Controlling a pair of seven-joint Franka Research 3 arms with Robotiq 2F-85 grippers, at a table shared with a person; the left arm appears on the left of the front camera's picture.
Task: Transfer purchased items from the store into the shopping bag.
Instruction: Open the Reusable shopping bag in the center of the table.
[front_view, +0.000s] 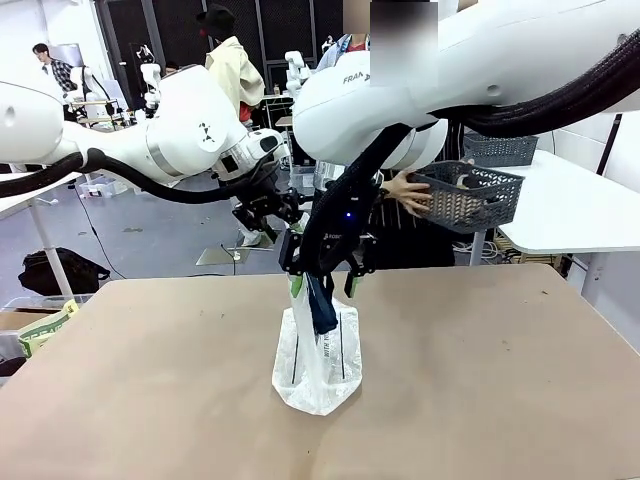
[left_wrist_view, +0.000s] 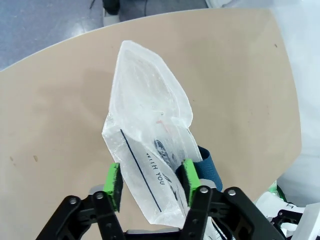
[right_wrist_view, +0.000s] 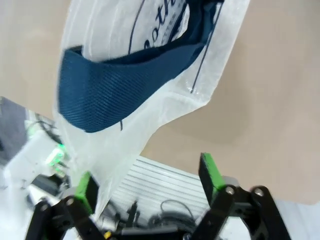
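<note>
The translucent whitish shopping bag (front_view: 318, 352) stands upright mid-table, its navy strap handle (front_view: 322, 300) hanging at the front. Both grippers hover at its top. From above, my left gripper (left_wrist_view: 151, 182) is open, with the bag's upper edge (left_wrist_view: 150, 125) lying between its green pads. My right gripper (right_wrist_view: 147, 182) is open wide, the bag (right_wrist_view: 150, 115) and its navy handle (right_wrist_view: 120, 82) just ahead of it; it sits over the bag's mouth (front_view: 325, 268). Beyond the table, a person's hand (front_view: 408, 192) holds the dark grey latticed basket (front_view: 470, 197) in the air. Its walls hide the items inside.
The brown table (front_view: 480, 380) lies bare around the bag. A white table (front_view: 570, 205) stands behind at the right with another grey basket (front_view: 500, 148). A green-and-white package (front_view: 45, 325) sits off the table's left edge.
</note>
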